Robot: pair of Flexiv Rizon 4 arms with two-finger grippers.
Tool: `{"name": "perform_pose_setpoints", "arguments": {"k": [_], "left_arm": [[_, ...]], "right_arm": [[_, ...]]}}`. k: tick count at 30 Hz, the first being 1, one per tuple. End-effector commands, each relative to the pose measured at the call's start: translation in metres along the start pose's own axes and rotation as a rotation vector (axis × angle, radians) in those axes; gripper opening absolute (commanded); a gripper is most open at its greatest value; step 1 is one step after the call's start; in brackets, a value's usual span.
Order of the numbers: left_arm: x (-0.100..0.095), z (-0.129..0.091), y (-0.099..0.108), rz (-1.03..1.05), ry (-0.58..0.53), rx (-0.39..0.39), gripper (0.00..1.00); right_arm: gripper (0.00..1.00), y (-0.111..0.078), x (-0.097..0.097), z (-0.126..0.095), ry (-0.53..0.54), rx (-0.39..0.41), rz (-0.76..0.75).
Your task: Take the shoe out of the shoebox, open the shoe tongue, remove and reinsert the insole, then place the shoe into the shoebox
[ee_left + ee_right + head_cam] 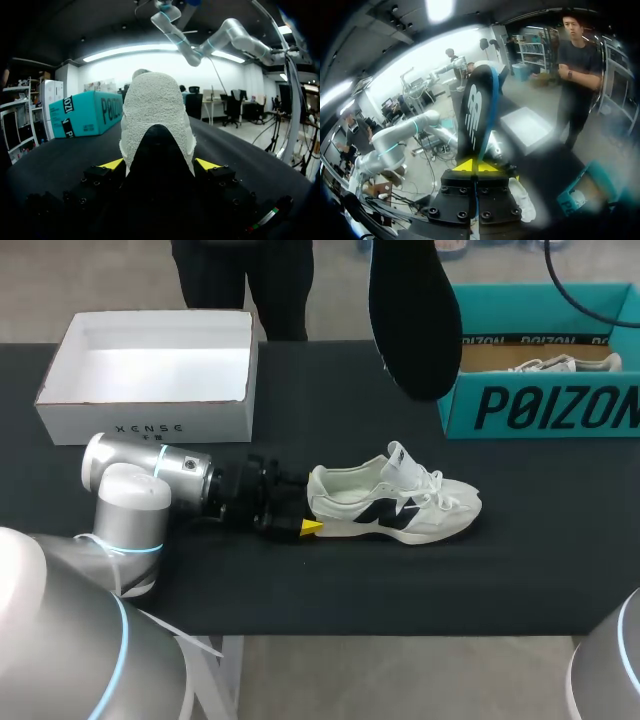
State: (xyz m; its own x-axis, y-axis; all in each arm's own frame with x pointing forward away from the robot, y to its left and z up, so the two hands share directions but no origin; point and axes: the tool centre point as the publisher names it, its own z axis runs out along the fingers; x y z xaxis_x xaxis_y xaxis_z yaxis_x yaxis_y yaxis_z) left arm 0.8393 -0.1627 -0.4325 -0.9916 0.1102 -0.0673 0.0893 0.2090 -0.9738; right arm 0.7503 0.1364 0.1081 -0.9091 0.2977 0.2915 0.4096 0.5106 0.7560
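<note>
Right gripper [476, 166] first: its yellow tips are pinched almost together on one end of the black insole [476, 107], which stands on edge ahead of the fingers. In the head view that insole [413, 315] hangs in the air at top centre, just left of the teal shoebox [540, 405].

Over to the left gripper [159, 165]: the heel holds its fingers apart, one yellow tip pressed on each side of the white shoe [155, 110], so it has the heel clamped.

Head view, middle of the frame: the shoe [395, 502] sits on its sole on the black table [330, 590], toe pointing right, tongue standing up. The left arm [150, 485] comes in from the lower left.

The shoebox sits open in the upper right corner with a second shoe [560, 364] inside. An open white box [150, 425] sits at upper left, well apart from the shoe.
</note>
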Motion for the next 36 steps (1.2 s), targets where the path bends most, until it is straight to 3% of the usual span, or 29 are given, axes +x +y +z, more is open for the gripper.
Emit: {"name": "perform_pose_setpoints", "arguments": {"k": [1, 17, 19, 20, 21, 22, 28, 34, 36], "left_arm": [[0.0, 0.002, 0.002, 0.0, 0.0, -0.001, 0.0], [0.0, 0.002, 0.002, 0.0, 0.0, -0.001, 0.0], [-0.001, 0.001, 0.0, 0.02, 0.0, -0.05, 0.0], [-0.001, 0.0, -0.001, 0.017, -0.014, -0.041, 0.09], [-0.002, -0.001, -0.003, 0.019, -0.024, -0.045, 0.36], [-0.001, -0.002, -0.003, 0.025, -0.02, -0.066, 1.0], [-0.003, -0.015, -0.009, 0.053, -0.06, -0.141, 1.0], [0.004, -0.019, -0.003, 0.022, 0.002, -0.214, 1.0], [0.004, -0.027, -0.005, 0.015, 0.031, -0.272, 1.0]], "right_arm": [[0.0, 0.004, -0.002, 0.001, 0.003, 0.008, 0.001], [0.0, 0.004, -0.002, 0.001, 0.003, 0.008, 0.001], [0.0, 0.004, -0.002, 0.001, 0.003, 0.008, 0.001], [0.0, 0.004, -0.002, 0.001, 0.003, 0.008, 0.001], [0.0, 0.004, -0.002, 0.001, 0.003, 0.008, 0.001], [0.0, 0.004, -0.002, 0.001, 0.003, 0.008, 0.001], [0.0, 0.004, -0.002, 0.001, 0.003, 0.008, 0.001], [0.0, 0.004, -0.002, 0.001, 0.003, 0.008, 0.001], [0.0, 0.004, -0.002, 0.001, 0.003, 0.008, 0.001]]}}
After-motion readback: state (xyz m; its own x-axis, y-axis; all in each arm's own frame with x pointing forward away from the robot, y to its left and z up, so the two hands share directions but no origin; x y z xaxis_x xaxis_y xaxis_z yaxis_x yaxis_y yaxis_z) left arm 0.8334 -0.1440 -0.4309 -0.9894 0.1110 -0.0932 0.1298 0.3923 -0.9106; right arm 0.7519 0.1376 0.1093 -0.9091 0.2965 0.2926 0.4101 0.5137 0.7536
